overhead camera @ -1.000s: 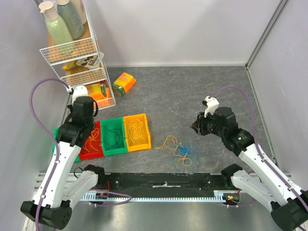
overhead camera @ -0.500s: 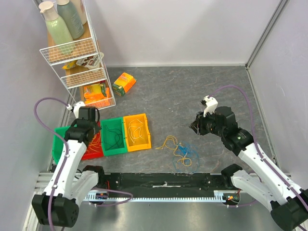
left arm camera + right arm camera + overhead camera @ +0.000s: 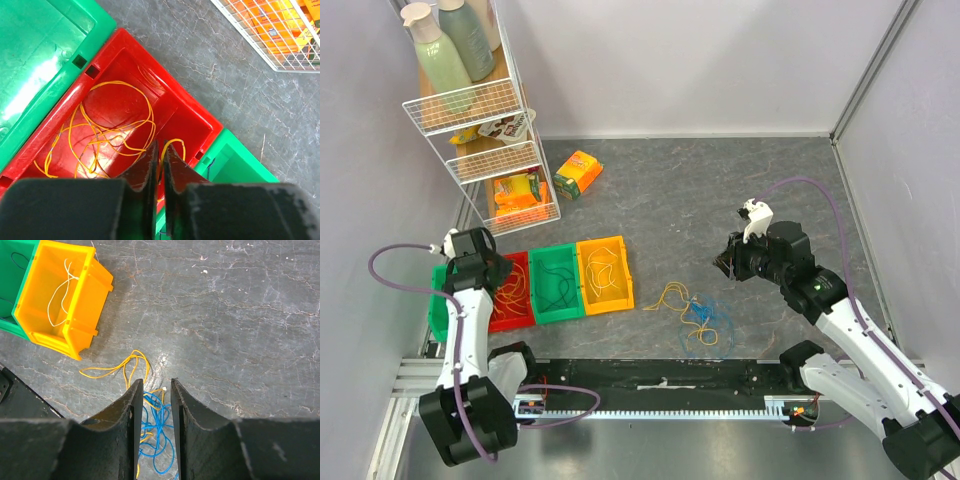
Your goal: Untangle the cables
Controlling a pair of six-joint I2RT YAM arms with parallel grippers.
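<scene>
Hovering over red bin (image 3: pixel 165 82), your left gripper (image 3: pixel 159 150): fingers pressed together, orange loop just beside tips; cannot tell if pinched. Orange cables (image 3: pixel 115 125) lie coiled inside red bin. Your right gripper (image 3: pixel 156 385): fingers apart, poised above tangle (image 3: pixel 695 312) on grey table (image 3: pixel 720 200). Blue cable (image 3: pixel 155 437) and orange-yellow cable (image 3: pixel 125 365) interlace there, right of yellow bin (image 3: pixel 95 285). Yellow bin holds pale loops (image 3: pixel 62 290); green bin (image 3: pixel 552 250), between red and yellow, holds dark green loops (image 3: pixel 558 285).

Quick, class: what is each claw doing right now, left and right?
Left claw: closed over the red bin, nothing clearly gripped.
Right claw: open, empty, above the tangled wires.
</scene>
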